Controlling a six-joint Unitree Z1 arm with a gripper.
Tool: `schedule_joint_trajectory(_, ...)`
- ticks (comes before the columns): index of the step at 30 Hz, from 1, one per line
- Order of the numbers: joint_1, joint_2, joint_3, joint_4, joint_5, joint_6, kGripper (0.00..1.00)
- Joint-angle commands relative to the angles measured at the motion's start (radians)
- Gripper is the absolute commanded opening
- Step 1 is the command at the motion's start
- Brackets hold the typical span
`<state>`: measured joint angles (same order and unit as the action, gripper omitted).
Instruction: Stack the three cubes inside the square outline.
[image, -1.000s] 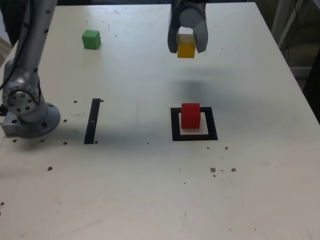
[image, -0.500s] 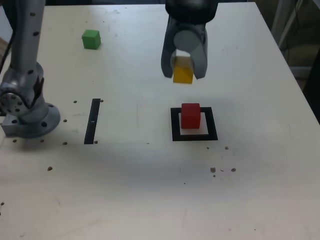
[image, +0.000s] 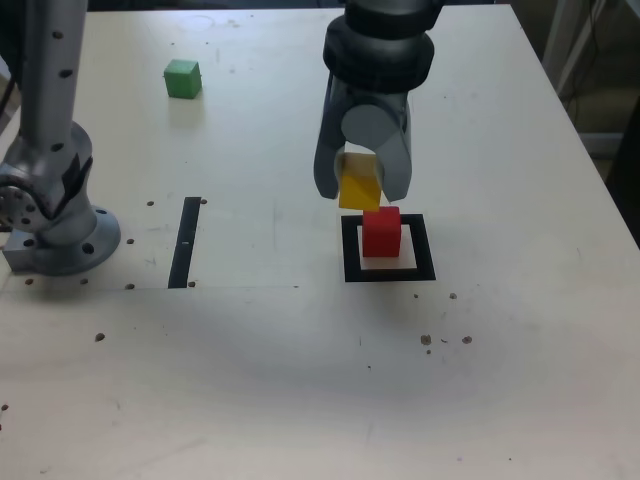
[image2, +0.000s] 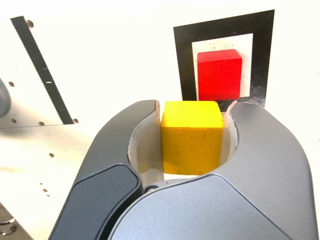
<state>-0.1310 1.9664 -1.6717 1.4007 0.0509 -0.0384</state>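
- My jaws (image: 361, 190) are clamped on the yellow cube (image: 359, 189), one side face against each inner pad; the wrist view shows it seated squarely between them (image2: 192, 137).
- The red cube (image: 381, 231) sits on the pale centre of the square outline (image: 349, 250), at centre-right of the exterior frame, and nothing is on top of it yet.
- The relation that matters: in the exterior view the yellow cube hangs just up and left of the red one, so close that their edges nearly meet in the picture. In the wrist view the red cube (image2: 219, 74) lies beyond the yellow one and a little to one side, not straight under it.
- I judge that I need a short shift toward the red cube before lowering. How much height remains is hard to tell from these angles.
- The yellow cube looks slightly turned against the red cube's faces in the exterior view.
- The green cube (image: 182, 78) waits in the upper left of the desk (image: 300, 380), well apart.
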Motion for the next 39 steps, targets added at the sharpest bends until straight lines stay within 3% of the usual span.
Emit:
schedule_joint_trajectory(1,-0.002,0.008,0.013,-0.029,0.006,-0.016,0.11)
schedule_joint_trajectory(7,-0.001,0.015,0.049,-0.094,0.03,-0.044,0.11)
schedule_joint_trajectory(19,0.017,0.053,0.074,-0.129,0.031,-0.046,0.12)
schedule_joint_trajectory(30,0.021,0.063,0.065,-0.134,0.031,-0.035,0.41)
schedule_joint_trajectory(35,0.023,0.064,0.066,-0.136,0.032,-0.034,0.49)
schedule_joint_trajectory(39,0.024,0.064,0.07,-0.141,0.034,-0.03,0.66)
